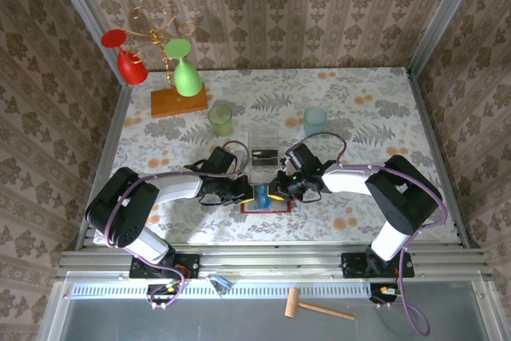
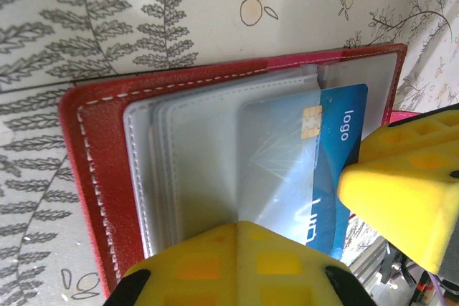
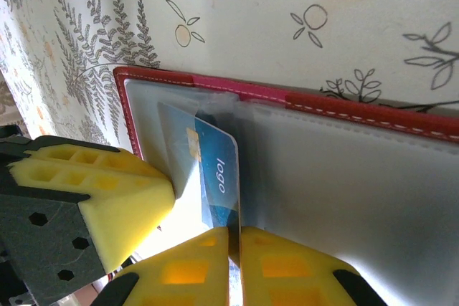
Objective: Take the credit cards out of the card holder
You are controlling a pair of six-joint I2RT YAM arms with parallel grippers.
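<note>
The red card holder (image 1: pixel 265 207) lies open near the table's front edge, its grey clear-plastic pockets (image 2: pixel 201 155) facing up. A blue credit card (image 2: pixel 341 148) marked "logo" sticks partway out of one raised pocket. My left gripper (image 2: pixel 240 226) is shut, pinching that pocket's edge. My right gripper (image 3: pixel 235 231) is shut on the edge of the same blue credit card (image 3: pixel 219 170), which runs between its yellow jaws. From above, the two grippers meet over the holder, the left gripper (image 1: pixel 242 191) on its left and the right gripper (image 1: pixel 281 189) on its right.
A clear plastic box (image 1: pixel 263 149) stands just behind the holder. A green cup (image 1: pixel 220 120) and a pale blue cup (image 1: pixel 314 120) sit further back. A wooden rack (image 1: pixel 177 100) with red and green glasses is at the back left. A small mallet (image 1: pixel 319 307) lies below the table edge.
</note>
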